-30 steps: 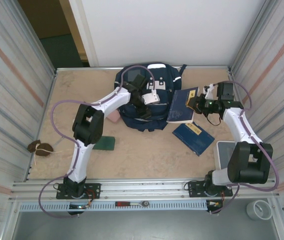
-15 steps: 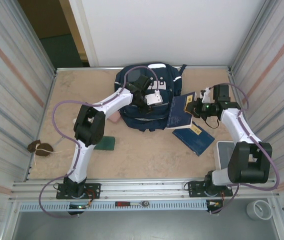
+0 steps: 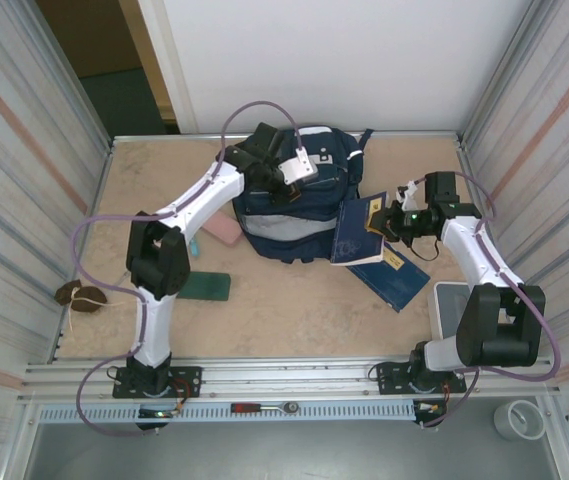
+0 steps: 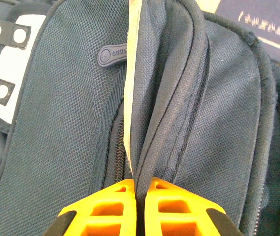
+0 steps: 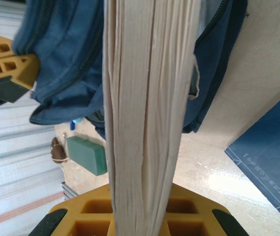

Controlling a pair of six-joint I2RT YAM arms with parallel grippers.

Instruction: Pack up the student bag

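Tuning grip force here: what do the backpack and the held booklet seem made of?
The student bag looks like matte woven synthetic fabric: a fine mesh weave and soft folds show. The booklet looks like paper, judging by its stacked cream page edges, with a dark-blue cover, probably card.

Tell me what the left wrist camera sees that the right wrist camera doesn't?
Left wrist camera: the left pincer squeezing a fold of the student bag, plus a zip pull and the bag's white patch.
Right wrist camera: the right pincer gripping a book by its pale page edges, with a green block and a flat blue booklet on the table.
Both: the navy bag and orange pincer fingers.
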